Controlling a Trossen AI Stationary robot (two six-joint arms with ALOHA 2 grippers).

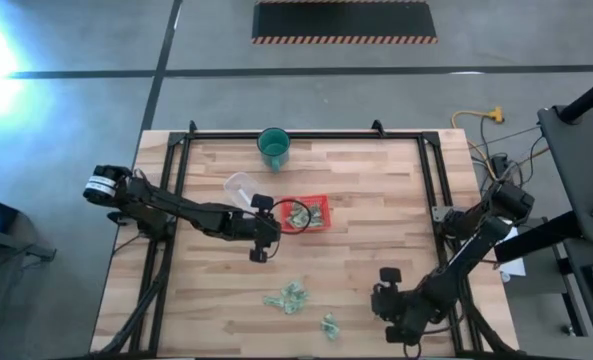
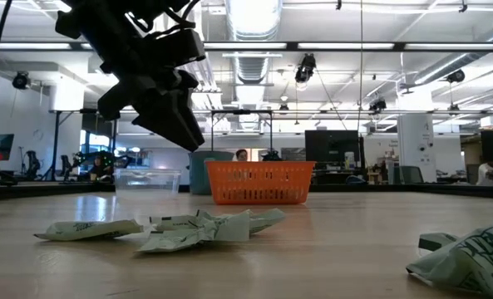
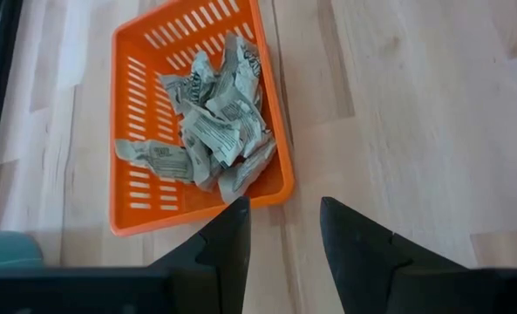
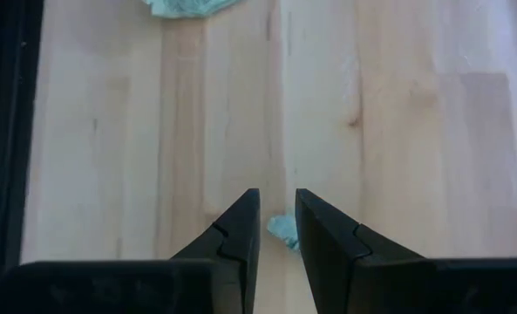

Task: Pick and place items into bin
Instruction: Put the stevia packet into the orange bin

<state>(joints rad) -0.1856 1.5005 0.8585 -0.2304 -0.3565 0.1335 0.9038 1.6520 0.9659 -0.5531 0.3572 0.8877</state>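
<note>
From above, my left gripper [image 1: 268, 232] hangs just beside the bin [image 1: 323, 203], which already holds wrappers; loose items [image 1: 290, 296] lie nearer the table's front, and my right gripper [image 1: 389, 292] waits beside them. Low view: wrappers [image 2: 198, 230] lie flat, bin behind. Left wrist: jaws parted, empty. Right wrist: jaws nearly closed, empty. I should descend squarely over one wrapper and pinch low.

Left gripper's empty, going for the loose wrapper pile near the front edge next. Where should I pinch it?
Come straight down on the wrapper pile and pinch its raised, crumpled middle; the edges lie flat on the table, so a sideways approach would likely just push them along.
</note>
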